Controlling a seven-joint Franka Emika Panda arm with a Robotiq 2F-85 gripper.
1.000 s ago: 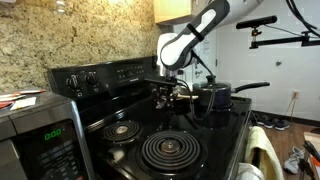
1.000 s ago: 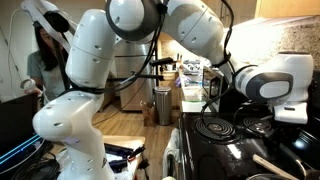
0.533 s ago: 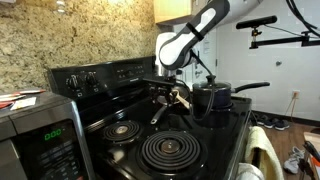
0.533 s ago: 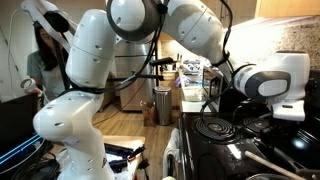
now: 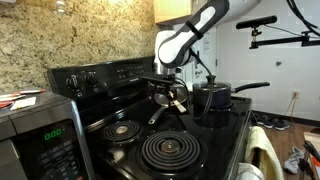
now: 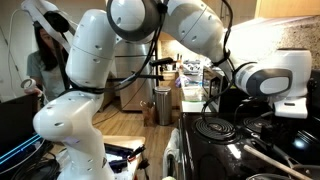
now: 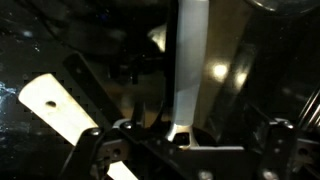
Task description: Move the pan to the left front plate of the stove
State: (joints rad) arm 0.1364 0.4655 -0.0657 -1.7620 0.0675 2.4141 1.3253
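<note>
The pan (image 5: 172, 102) is a dark shallow shape on the back of the stove, directly beneath my gripper (image 5: 168, 93). A wooden slotted spatula (image 5: 158, 111) slants out of it toward the front. In the wrist view the pan's long handle (image 7: 188, 60) gleams pale and runs straight up the middle between my fingers (image 7: 95, 148), which stand wide apart and clear of it. The spatula's pale handle (image 7: 58, 106) lies to the left. The left front plate (image 5: 165, 152), a large black spiral coil, is bare near the stove's front edge and shows again in an exterior view (image 6: 212, 127).
A deeper dark saucepan (image 5: 212, 97) with a long handle stands just beside the pan. A smaller coil burner (image 5: 122, 130) lies next to the large one. A microwave (image 5: 38, 135) stands beside the stove, whose control panel (image 5: 100, 75) rises at the back.
My jaws have gone from shut to wide open, letting go of the handle. The spatula now slants out from under the gripper. The arm has barely moved.
</note>
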